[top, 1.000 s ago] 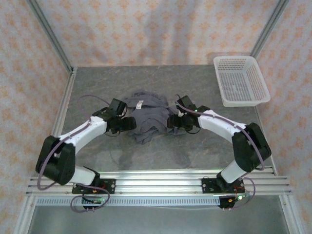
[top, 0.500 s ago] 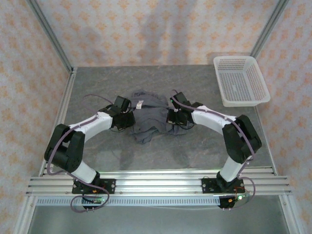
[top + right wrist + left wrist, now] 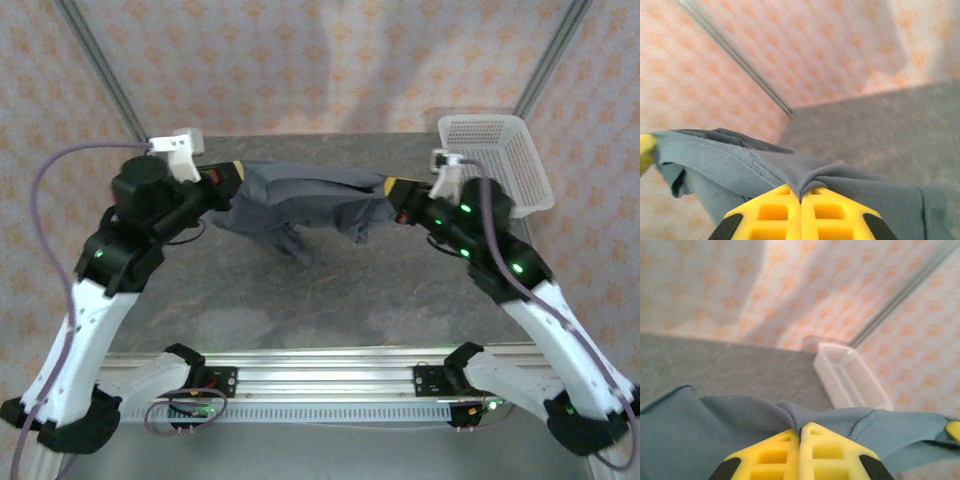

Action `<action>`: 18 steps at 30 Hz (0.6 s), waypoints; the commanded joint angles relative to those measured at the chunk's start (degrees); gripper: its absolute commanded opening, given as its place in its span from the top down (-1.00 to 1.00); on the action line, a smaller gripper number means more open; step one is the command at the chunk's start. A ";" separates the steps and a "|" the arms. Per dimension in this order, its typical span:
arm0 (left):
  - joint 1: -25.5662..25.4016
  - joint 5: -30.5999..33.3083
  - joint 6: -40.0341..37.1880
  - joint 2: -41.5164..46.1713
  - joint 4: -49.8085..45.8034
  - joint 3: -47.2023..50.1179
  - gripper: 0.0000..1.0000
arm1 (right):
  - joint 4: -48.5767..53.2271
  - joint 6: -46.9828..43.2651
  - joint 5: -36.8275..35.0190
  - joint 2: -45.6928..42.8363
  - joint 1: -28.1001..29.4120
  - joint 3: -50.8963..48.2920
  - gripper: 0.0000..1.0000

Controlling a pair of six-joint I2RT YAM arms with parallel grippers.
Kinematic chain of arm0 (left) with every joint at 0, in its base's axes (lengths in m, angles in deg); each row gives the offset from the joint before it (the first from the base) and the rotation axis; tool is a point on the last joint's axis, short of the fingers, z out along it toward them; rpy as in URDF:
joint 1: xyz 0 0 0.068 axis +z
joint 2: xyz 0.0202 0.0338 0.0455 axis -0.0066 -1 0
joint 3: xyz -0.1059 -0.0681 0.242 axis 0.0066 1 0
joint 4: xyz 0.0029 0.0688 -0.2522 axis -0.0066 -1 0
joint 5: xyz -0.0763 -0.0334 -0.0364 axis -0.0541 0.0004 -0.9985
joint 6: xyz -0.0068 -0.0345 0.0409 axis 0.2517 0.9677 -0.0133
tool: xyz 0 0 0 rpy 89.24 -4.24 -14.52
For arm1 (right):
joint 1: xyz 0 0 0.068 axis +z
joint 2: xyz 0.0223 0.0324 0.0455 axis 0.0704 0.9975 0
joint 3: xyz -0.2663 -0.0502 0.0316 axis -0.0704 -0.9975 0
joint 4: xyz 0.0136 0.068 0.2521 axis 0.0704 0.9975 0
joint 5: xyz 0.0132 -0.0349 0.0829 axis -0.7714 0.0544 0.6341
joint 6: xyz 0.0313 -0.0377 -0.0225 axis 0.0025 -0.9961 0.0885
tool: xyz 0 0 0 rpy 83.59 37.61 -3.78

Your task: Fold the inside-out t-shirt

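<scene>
The inside-out t-shirt [image 3: 305, 205], dark slate-grey, hangs stretched in the air between both arms above the table's middle, its lower folds drooping toward the tabletop. My left gripper [image 3: 238, 172] is shut on its left end. In the left wrist view the yellow fingers [image 3: 775, 452] pinch a fold of the t-shirt [image 3: 695, 427] at my left gripper [image 3: 800, 432]. My right gripper [image 3: 388, 187] is shut on the right end. The right wrist view has the t-shirt [image 3: 740, 165] bunched into my right gripper [image 3: 801, 196], seam stitching showing.
A white mesh basket [image 3: 500, 165] stands at the table's back right, just behind the right wrist, and appears as the basket [image 3: 850, 382] in the left wrist view. Patterned walls enclose the grey table [image 3: 330, 300] on three sides. An aluminium rail [image 3: 320, 375] runs along the near edge.
Both grippers closed on the crumpled t-shirt on the table, then rose and spread apart, lifting it off the table and stretching it between them.
</scene>
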 commanded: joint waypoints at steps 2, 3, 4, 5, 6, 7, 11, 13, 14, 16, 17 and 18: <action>-1.10 -1.25 -4.42 2.65 -4.54 -5.77 1.00 | -3.00 -2.53 4.43 -6.36 0.15 2.31 1.00; -1.20 -1.47 -4.63 2.53 -4.44 -7.63 1.00 | -3.35 -2.88 5.68 -6.37 0.19 3.93 1.00; -1.28 -1.48 -4.96 2.07 -4.52 -9.26 1.00 | -3.16 -3.61 6.66 -5.76 0.19 5.72 1.00; -1.29 -1.31 -5.59 1.21 -4.78 -11.40 1.00 | -2.53 -4.50 6.95 -4.65 0.19 8.10 1.00; -1.29 -0.16 -6.05 -0.18 -5.20 -13.51 1.00 | -1.75 -5.43 6.06 -3.04 0.16 10.69 1.00; -1.29 1.09 -6.62 -1.57 -5.54 -15.36 1.00 | -0.85 -6.30 5.02 -1.25 0.11 13.01 1.00; -1.19 13.54 -8.79 -13.17 -9.16 -25.49 1.00 | 9.24 -12.62 -3.75 13.76 0.11 29.87 1.00; -0.63 20.00 -9.39 -21.20 -11.53 -31.18 1.00 | 13.80 -15.60 -7.35 24.11 -1.61 40.09 1.00; 0.32 21.42 -9.43 -26.22 -12.89 -34.61 1.00 | 14.78 -16.02 -8.25 29.67 -3.68 44.95 1.00; 2.72 21.44 -7.94 -35.09 -14.05 -39.83 1.00 | 14.88 -13.79 -4.77 40.46 -10.00 53.55 1.00; 3.94 20.31 -7.09 -39.68 -13.72 -42.05 1.00 | 15.30 -12.51 -3.86 46.90 -12.54 58.79 1.00; 5.06 20.16 -6.15 -43.70 -12.42 -43.29 1.00 | 16.81 -11.56 -2.76 54.20 -14.73 65.32 1.00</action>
